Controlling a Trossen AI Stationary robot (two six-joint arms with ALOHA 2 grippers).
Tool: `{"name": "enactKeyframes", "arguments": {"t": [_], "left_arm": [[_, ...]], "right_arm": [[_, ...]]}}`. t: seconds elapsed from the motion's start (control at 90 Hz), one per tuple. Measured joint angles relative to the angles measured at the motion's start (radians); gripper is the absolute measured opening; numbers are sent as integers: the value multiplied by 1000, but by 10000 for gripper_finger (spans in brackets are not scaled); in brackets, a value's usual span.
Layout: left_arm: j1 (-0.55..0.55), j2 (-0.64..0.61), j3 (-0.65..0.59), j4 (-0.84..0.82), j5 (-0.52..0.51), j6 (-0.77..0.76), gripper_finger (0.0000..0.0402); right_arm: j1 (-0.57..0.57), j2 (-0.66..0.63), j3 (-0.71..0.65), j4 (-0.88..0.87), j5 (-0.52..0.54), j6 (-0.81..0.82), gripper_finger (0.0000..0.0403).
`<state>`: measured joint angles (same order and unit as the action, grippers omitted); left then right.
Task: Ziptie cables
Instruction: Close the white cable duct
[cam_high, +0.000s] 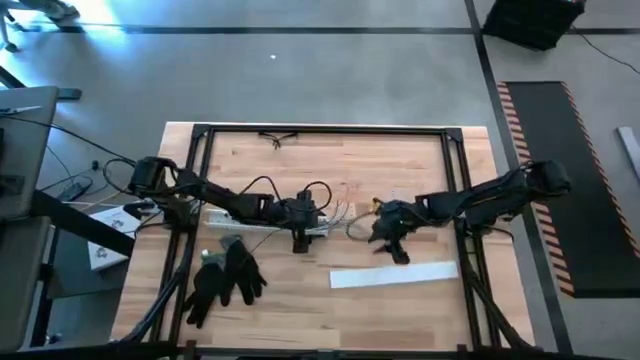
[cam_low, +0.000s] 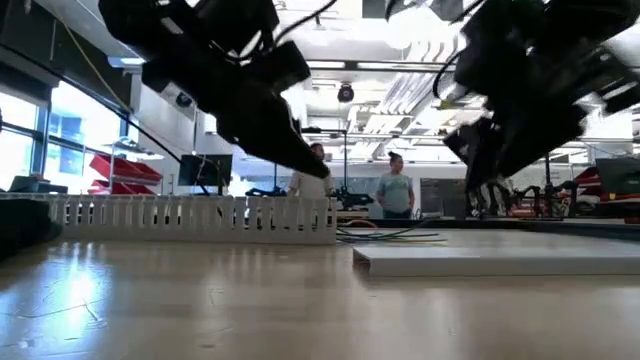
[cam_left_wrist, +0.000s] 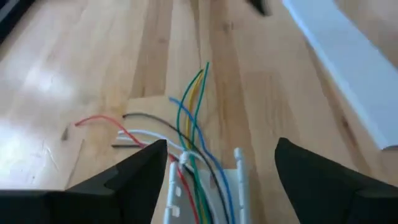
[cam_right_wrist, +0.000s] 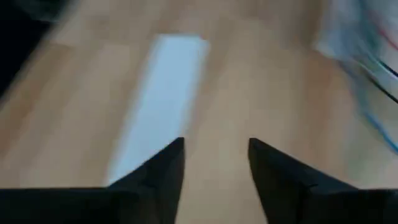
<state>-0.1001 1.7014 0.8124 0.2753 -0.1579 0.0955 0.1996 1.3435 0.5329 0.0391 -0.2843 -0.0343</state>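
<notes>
Both grippers are hanging over the table's (cam_high: 400, 300) middle with fingers parted, gripping nothing. Left gripper (cam_left_wrist: 221, 165) is hovering above the channel's (cam_low: 190, 215) end, where the cables (cam_left_wrist: 189, 124) are spilling out onto the wood, fanned in blue, green, yellow, red, white and black. Right gripper (cam_right_wrist: 214, 162) is hanging near the white strip (cam_high: 393, 273), just beyond the cable ends. Black gloves (cam_high: 225, 275) are lying near the front left.
</notes>
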Motion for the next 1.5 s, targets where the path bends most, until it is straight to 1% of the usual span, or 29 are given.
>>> {"name": "enactKeyframes", "arguments": {"t": [0.078,0.144,0.211,0.3,0.4,0.456,0.489,0.589,0.644,0.722,0.856,1.0,1.156,1.356,1.5], "left_arm": [[-10,1,0,-5,-17,-19,278],[-19,1,0,-9,-20,-41,278],[-27,1,0,-20,-23,-70,278],[-35,1,0,-31,-37,-109,278],[-47,2,0,-44,-39,-137,278],[-51,4,0,-40,-39,-151,278],[-54,4,0,-40,-39,-160,278],[-64,4,0,-39,-45,-193,278],[-72,4,0,-38,-59,-218,278],[-88,4,0,-38,-77,-241,278],[-121,4,0,-34,-95,-252,278],[-154,4,0,-23,-96,-251,278],[-184,4,0,-23,-104,-251,278],[-202,4,0,-23,-149,-250,278],[-202,4,0,-23,-152,-250,278]], "right_arm": [[92,21,-16,95,31,18,228],[170,39,-17,135,106,28,260],[236,65,-17,161,208,35,284],[296,92,-18,183,337,118,303],[340,143,-18,173,452,229,308],[360,176,-18,176,492,277,309],[371,197,-18,188,499,295,309],[412,284,-18,213,530,305,309],[429,329,-16,265,554,308,309],[447,396,-14,327,610,357,309],[451,463,-11,396,657,420,296],[452,479,-10,406,705,490,261],[452,479,-11,411,723,524,213],[450,466,-17,432,730,525,210],[442,426,-20,422,736,530,210]]}}
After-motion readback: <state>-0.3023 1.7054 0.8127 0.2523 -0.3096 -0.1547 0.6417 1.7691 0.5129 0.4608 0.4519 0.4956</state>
